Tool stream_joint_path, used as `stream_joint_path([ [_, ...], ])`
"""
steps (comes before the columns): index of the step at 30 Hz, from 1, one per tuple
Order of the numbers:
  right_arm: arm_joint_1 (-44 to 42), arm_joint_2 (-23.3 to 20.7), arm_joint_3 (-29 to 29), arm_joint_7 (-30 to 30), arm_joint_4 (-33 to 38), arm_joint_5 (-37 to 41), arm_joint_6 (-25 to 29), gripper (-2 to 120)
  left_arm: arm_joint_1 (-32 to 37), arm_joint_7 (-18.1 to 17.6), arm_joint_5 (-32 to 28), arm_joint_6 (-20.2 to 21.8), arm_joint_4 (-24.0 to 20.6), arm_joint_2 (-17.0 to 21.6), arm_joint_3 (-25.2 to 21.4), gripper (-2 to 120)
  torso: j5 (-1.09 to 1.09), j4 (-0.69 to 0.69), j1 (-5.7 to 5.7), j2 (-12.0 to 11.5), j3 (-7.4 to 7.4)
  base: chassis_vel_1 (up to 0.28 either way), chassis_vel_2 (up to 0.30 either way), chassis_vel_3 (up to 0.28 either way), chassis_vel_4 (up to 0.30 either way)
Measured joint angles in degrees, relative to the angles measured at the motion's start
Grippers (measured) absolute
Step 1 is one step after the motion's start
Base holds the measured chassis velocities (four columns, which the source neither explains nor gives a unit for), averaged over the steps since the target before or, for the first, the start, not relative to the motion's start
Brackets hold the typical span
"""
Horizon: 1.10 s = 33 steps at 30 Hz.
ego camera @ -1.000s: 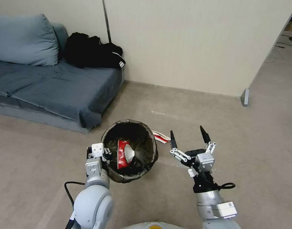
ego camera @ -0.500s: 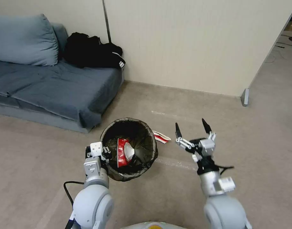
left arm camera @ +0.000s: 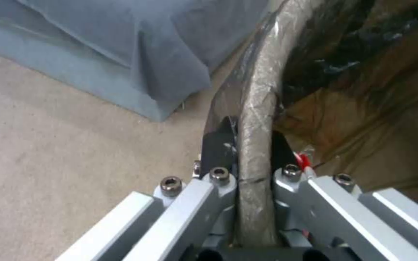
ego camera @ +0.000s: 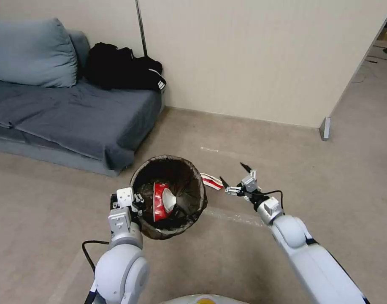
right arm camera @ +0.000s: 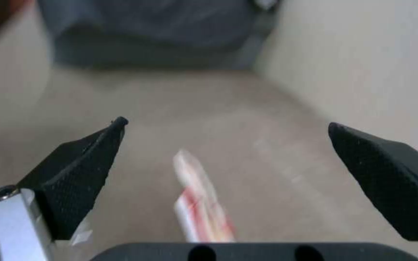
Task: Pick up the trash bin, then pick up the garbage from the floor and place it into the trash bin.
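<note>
My brushed-metal left gripper point(left arm camera: 255, 159) pinches the trash bin point(ego camera: 170, 162), its plastic liner crinkled and glossy; my right fingertips point(right arm camera: 81, 170) are matt, textured black rubber above matt carpet point(ego camera: 286, 156).

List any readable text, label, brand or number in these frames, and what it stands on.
None can be read.
Red-and-white cup in the trash bin: print too small to make out.
Flattened red-and-white cup on the floor: print blurred.
Black bag on the sofa: white stripes, no letters.
</note>
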Motion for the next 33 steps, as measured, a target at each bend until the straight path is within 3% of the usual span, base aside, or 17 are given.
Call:
stream_joint_path([
  [1, 3.1, 0.6, -2.0, -2.1, -5.1, -0.6, 1.2, 100, 0.0, -0.1, 0.0, 0.1, 0.2, 0.0, 0.0, 1, -0.01, 0.0, 0.0, 0.0, 0.0, 0.0, 0.0, 0.0, 0.0],
  [2, 9.6, 2.2, -5.4, -6.3, -14.6, -2.7, 3.0, 100, 0.0, -0.1, 0.0, 0.1, 0.6, -0.3, 0.2, 1, -0.02, 0.0, 0.0, 0.0, 0.0, 0.0, 0.0, 0.0, 0.0],
  [6, 14.0, 3.3, -6.9, -9.9, -20.7, -4.0, 4.8, 100, 0.0, -0.1, 0.1, 0.2, 1.0, -0.7, 0.6, 1, -0.03, 0.0, 0.0, 0.0, 0.0, 0.0, 0.0, 0.0, 0.0],
  [20, 19.3, 6.7, -8.5, -11.6, -31.4, -8.9, 9.8, 100, -0.2, -0.1, 0.7, 0.1, 1.2, -1.6, 1.1, 1, -0.04, -0.01, 0.0, 0.0, -0.01, 0.0, 0.0, 0.0, 0.0],
  [22, 20.8, 8.1, -7.6, -10.3, -35.7, -10.6, 10.2, 100, -0.1, -0.1, 0.7, 0.2, 1.0, -1.5, 1.1, 1, -0.03, 0.01, 0.0, 0.0, -0.01, 0.0, 0.0, 0.0, 0.0],
  [33, 23.6, 10.4, -5.5, -3.3, -44.5, -11.8, 6.7, 100, 0.8, -0.1, 1.4, 0.0, 0.6, -1.6, 1.1, 1, -0.03, -0.01, -0.01, 0.0, -0.01, 0.0, 0.0, 0.0, 0.0],
])
